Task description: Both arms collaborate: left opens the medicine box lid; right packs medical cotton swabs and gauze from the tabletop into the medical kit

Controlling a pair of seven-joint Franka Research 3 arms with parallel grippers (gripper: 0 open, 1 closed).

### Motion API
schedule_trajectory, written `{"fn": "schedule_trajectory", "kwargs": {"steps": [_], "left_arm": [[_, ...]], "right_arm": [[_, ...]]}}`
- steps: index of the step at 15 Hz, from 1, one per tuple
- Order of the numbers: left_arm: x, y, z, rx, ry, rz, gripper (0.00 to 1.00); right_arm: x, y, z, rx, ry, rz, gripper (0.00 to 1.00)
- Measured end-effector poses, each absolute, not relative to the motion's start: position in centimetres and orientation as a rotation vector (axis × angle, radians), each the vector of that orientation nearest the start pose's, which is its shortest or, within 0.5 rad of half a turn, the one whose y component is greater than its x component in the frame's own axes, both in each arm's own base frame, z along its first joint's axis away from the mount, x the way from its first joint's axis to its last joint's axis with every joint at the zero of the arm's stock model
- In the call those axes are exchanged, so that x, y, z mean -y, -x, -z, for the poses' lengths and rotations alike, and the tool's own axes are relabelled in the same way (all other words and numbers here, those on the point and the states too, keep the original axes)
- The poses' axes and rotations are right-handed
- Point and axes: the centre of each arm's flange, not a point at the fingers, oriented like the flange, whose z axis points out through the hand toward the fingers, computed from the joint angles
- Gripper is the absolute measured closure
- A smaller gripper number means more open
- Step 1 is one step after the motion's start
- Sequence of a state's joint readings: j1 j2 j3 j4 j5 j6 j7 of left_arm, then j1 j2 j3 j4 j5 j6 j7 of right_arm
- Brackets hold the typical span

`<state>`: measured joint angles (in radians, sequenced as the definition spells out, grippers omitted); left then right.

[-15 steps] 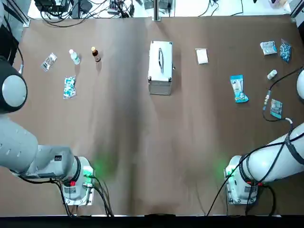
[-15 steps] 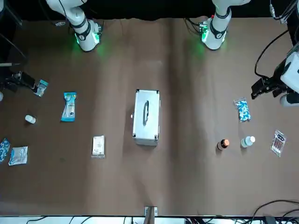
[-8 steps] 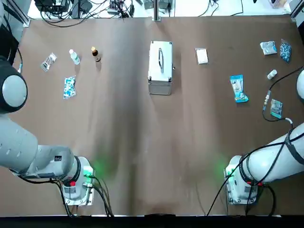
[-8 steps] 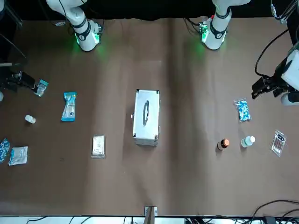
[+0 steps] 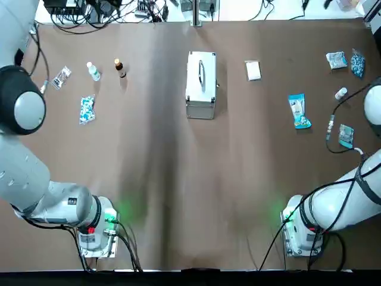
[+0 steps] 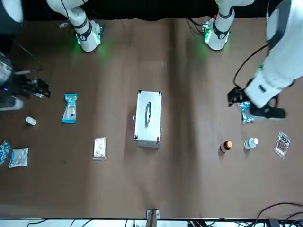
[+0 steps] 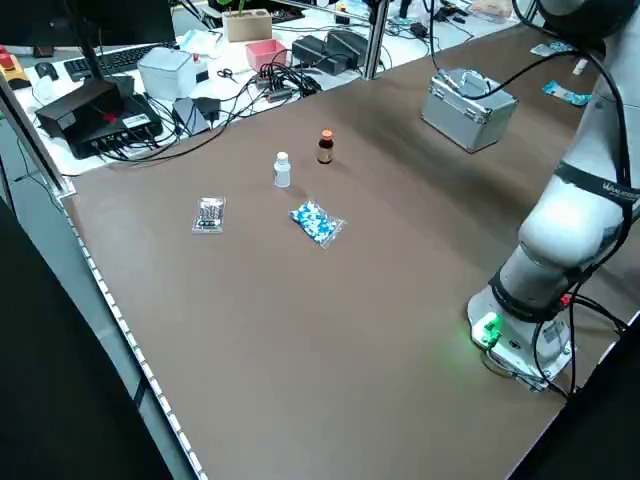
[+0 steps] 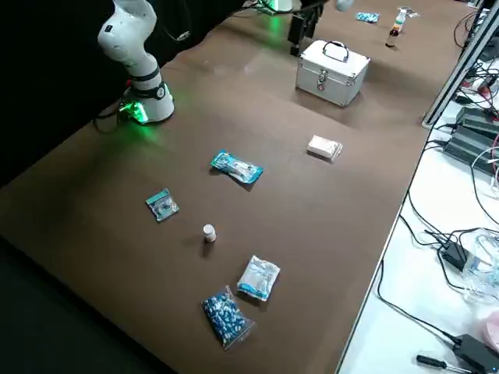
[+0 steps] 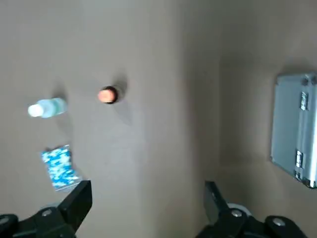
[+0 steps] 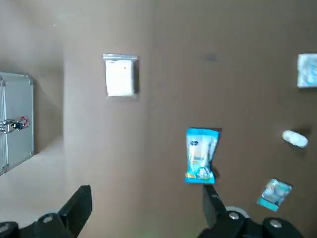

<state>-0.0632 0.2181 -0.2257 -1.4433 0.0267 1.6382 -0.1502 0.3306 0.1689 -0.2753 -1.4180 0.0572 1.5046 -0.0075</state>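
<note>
Brown matte tabletop [image 5: 172, 173] underlies the open-jawed left gripper [image 9: 148, 192] and right gripper [image 10: 147, 192], the silver-white rectangular metal medical kit [image 5: 200, 86] between them probably stiff, best opened at its latch [image 8: 322, 79].

Behind the table, a white desk [image 7: 232, 75] holds a black keyboard [image 7: 120, 61] and 1 pink box [image 7: 266, 54]

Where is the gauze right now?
In the top view, the gauze lies flat on the table, right of the case and up and left of the long blue swab packet.
</note>
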Motion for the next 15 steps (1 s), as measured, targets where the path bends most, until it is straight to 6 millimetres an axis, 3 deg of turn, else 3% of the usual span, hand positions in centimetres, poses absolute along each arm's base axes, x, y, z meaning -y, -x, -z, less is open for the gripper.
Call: {"fn": "schedule_trajectory", "kwargs": {"steps": [5, 9, 11, 15], "left_arm": [[24.3, -59.9, -51.2, -0.348, 3.161, -0.121, 0.0], [28.0, -60.0, -49.0, -0.2, 3.3, -0.17, 0.0], [29.9, -60.1, -47.7, -0.16, 3.336, -0.177, 0.0], [37.4, -58.5, -43.7, -0.061, 3.371, -0.153, 0.0]], "right_arm": [[-12.3, -61.0, -55.0, 0.292, 3.128, -0.165, 0.02], [-13.1, -60.7, -53.5, 0.63, 2.982, -0.243, 0.03], [-13.6, -60.9, -52.2, 0.713, 2.921, -0.263, 0.02], [-16.7, -61.7, -49.4, 0.892, 2.776, -0.235, 0.01]]}}
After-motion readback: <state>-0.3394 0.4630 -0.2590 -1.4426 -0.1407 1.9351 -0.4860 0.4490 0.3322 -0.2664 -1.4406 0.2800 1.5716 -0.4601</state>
